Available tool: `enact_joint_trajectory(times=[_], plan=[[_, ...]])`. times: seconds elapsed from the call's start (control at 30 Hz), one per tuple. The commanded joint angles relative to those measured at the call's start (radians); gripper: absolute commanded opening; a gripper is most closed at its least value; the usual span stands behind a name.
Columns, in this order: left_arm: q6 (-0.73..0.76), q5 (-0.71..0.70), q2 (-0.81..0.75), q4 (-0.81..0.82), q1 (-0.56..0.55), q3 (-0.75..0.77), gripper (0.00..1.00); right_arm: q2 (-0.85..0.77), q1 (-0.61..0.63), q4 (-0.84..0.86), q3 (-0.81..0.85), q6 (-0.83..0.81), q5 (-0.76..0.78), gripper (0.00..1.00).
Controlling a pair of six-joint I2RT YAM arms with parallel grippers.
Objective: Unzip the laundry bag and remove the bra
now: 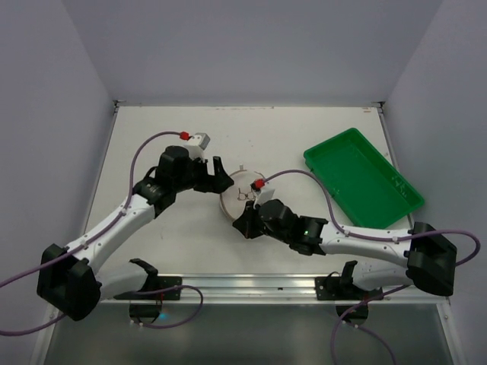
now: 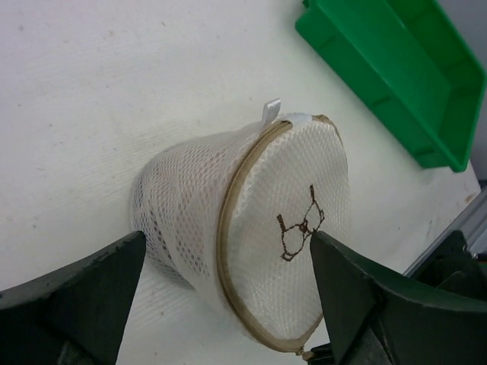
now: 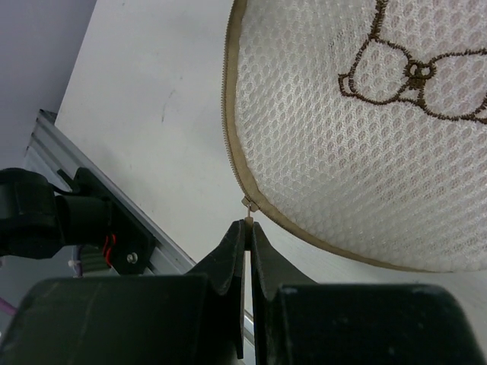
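The laundry bag (image 1: 242, 194) is a round white mesh case with a tan zipper rim, tipped up on its edge at the middle of the table. A brown bra outline is printed on its face (image 2: 300, 228). My left gripper (image 2: 227, 251) is open, with the bag (image 2: 190, 213) in front of its fingers. My right gripper (image 3: 249, 224) is shut on the small metal zipper pull (image 3: 248, 207) at the bag's (image 3: 365, 144) lower rim. The zipper looks closed along the rim that shows. The bra is hidden.
A green plastic tray (image 1: 364, 176) lies at the right of the table, also seen in the left wrist view (image 2: 396, 68). An aluminium rail (image 3: 99, 220) runs along the near table edge, nearer to me than my right gripper (image 1: 242, 222).
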Motion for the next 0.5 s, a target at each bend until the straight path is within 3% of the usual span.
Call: enact_joint_trajectory(times=[0.0, 0.13, 0.23, 0.33, 0.43, 0.47], plan=[[-0.12, -0.098, -0.13, 0.006, 0.007, -0.06, 0.94, 0.029, 0.005, 0.095, 0.073, 0.009, 0.021, 0.0], [-0.231, -0.128, -0.222, 0.023, 0.009, -0.155, 0.94, 0.07, 0.006, 0.138, 0.117, -0.005, 0.044, 0.0], [-0.312, -0.101, -0.242, 0.043, 0.004, -0.211, 0.87, 0.104, 0.005, 0.135, 0.153, -0.013, 0.044, 0.0], [-0.369, -0.059, -0.232, 0.089, -0.019, -0.255, 0.76, 0.114, 0.005, 0.144, 0.161, -0.019, 0.05, 0.0], [-0.395, -0.088, -0.222, 0.131, -0.076, -0.268, 0.59, 0.108, 0.005, 0.138, 0.153, -0.024, 0.058, 0.0], [-0.395, -0.093, -0.219, 0.143, -0.095, -0.266, 0.49, 0.104, 0.005, 0.135, 0.147, -0.024, 0.059, 0.0]])
